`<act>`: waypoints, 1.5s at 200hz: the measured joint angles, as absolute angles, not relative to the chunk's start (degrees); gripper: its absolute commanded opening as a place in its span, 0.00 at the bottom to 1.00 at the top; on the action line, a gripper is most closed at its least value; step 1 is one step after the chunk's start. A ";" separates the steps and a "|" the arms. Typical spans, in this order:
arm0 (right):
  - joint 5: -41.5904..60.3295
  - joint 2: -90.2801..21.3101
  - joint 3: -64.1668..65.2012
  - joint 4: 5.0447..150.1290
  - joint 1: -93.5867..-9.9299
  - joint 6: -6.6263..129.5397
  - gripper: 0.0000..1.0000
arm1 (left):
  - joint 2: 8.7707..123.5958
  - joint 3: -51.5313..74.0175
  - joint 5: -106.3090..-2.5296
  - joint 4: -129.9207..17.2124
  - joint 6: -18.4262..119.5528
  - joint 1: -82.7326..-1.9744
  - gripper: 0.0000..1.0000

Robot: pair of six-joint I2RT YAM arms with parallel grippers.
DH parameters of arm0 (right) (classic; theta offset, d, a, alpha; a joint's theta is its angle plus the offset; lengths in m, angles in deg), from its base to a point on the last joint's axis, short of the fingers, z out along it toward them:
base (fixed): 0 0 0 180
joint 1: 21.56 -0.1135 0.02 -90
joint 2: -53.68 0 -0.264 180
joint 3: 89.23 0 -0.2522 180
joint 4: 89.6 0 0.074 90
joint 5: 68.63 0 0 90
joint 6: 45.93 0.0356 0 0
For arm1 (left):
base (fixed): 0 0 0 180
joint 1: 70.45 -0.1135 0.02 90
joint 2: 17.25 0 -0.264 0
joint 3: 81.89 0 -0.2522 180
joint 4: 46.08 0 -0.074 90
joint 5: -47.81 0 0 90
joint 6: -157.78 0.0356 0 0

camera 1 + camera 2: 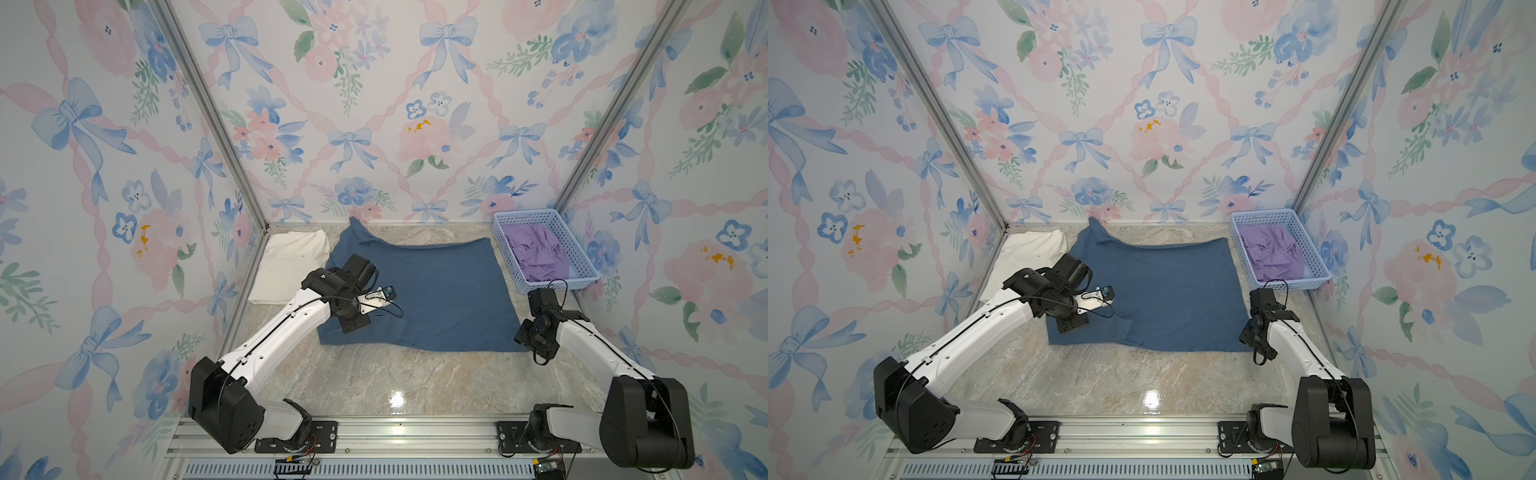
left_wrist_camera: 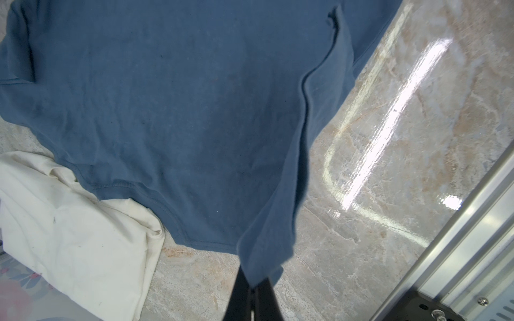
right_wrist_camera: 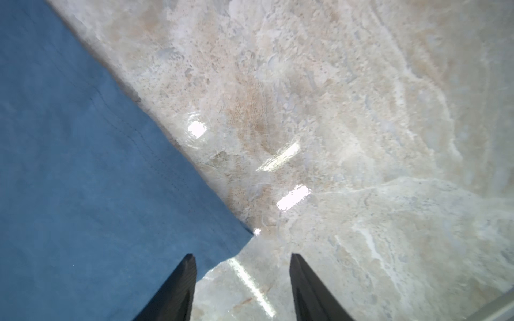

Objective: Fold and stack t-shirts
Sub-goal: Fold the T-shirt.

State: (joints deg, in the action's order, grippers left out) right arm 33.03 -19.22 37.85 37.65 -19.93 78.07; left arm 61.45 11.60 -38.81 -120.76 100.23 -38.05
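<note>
Left wrist: left gripper (image 2: 251,289) pinched shut on slate-blue t-shirt (image 2: 180,111) edge; cream t-shirt (image 2: 69,222) beside it.
Right wrist: right gripper (image 3: 242,258) jaws apart, slate-blue t-shirt corner just ahead of tips.
Top views: slate-blue t-shirt spread between grippers.

Bright, even overhead light; glare on your table (image 1: 374,374).
You get sharp top views, walls (image 1: 83,208) bowed at the edges, a white hotspot near the table's front, long streaks in the left wrist view, and a soft right wrist view, blue shirt (image 3: 83,180) blurred.
</note>
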 measured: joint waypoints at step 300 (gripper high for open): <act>30.25 -24.36 33.37 38.00 -20.61 76.37 0.00 | 60.40 5.76 -41.63 -120.54 101.06 -42.25 0.00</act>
State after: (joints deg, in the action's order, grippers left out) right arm 30.25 -24.36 33.37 38.00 -20.61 76.37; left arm 60.40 5.76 -41.63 -120.54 101.06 -42.25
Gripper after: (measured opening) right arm 0.056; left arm 0.044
